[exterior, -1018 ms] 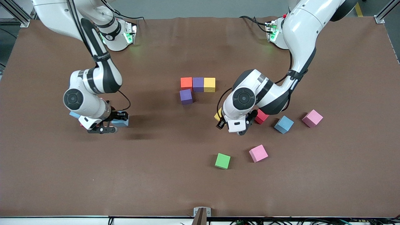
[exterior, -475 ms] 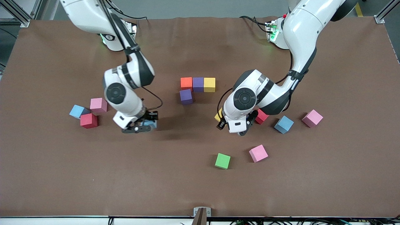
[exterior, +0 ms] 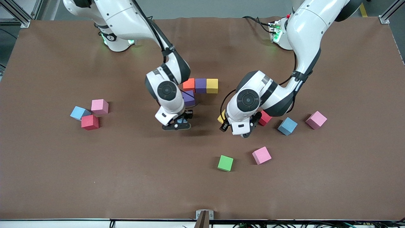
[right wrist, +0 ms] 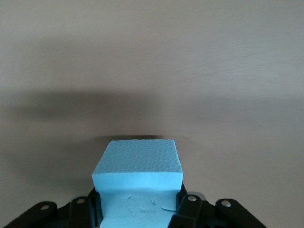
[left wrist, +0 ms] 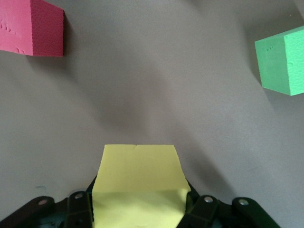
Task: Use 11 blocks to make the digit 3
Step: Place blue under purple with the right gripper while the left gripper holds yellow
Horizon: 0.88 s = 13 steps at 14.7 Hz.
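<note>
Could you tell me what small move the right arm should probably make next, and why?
Probably lower the light blue block, held in the right gripper, beside the lone purple block, on its front-camera side. Only the orange-purple-yellow bar and that purple joiner are laid, so the middle bar comes next.

You have an orange block (exterior: 189, 84), purple block (exterior: 200, 85) and yellow block (exterior: 212, 85) touching in a row, a second purple block (exterior: 190, 98) just nearer. The right pincer (exterior: 177, 125) clamps a light blue block (right wrist: 137, 180), the left pincer (exterior: 235, 129) another yellow block (left wrist: 138, 183).
</note>
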### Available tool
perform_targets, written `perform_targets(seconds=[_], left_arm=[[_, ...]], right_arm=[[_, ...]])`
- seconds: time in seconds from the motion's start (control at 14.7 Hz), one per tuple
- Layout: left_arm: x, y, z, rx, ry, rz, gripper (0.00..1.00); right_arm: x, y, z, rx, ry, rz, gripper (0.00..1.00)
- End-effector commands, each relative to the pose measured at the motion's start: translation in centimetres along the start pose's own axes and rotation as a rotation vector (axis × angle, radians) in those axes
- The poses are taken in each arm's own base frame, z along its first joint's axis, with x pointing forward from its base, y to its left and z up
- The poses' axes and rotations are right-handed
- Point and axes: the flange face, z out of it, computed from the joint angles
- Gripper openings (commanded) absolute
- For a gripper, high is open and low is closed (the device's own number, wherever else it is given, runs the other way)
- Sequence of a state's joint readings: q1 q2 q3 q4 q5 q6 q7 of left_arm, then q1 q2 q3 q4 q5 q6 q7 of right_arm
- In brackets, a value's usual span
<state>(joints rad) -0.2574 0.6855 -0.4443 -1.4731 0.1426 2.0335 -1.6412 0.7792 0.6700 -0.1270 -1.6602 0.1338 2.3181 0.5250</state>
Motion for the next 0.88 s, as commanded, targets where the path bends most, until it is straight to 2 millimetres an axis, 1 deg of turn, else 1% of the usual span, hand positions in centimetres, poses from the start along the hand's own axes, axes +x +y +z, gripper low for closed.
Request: perform_targets(seconds=[0.0,0.14,0.2,0.27,0.41,0.54,0.61,0.81], left_arm=[[-0.1,-0.3,-0.6,-0.01,0.024,-0.007,0.01],[-0.1,-0.3,-0.5,-0.009,0.025,-0.005,0.01],[-0.1,-0.3,-0.5,-0.008,0.024,-0.006,0.01],[-0.1,-0.3,-0.5,-0.008,0.024,-0.006,0.01],[-0.1,-0.3,-0.5,-0.01,0.025,-0.006,0.01],[-0.3,-0.3,-0.5,-0.011,0.025,-0.003,0.01],[-0.5,-0.3,-0.4,-0.009,0.025,-0.001,0.01],[-0.9,-0.3,-0.4,-0.009,0.024,0.002,0.01]], right_arm=[[-0.2,-1.6,1.5,0.002,0.022,0.017,0.35],[-1.3,-2.6,2.1,-0.004,0.013,-0.001,0.35],[-2.0,-2.7,2.7,-0.014,-0.001,-0.01,0.35],[-2.5,-3.0,2.9,-0.019,-0.009,-0.017,0.35],[-3.4,-2.6,4.0,-0.036,-0.033,-0.033,0.35],[-4.8,-2.8,5.0,-0.039,-0.067,-0.045,0.35],[-5.3,-2.5,5.5,-0.048,-0.081,-0.046,0.35],[-6.1,-2.1,5.9,-0.08,-0.134,-0.048,0.36]])
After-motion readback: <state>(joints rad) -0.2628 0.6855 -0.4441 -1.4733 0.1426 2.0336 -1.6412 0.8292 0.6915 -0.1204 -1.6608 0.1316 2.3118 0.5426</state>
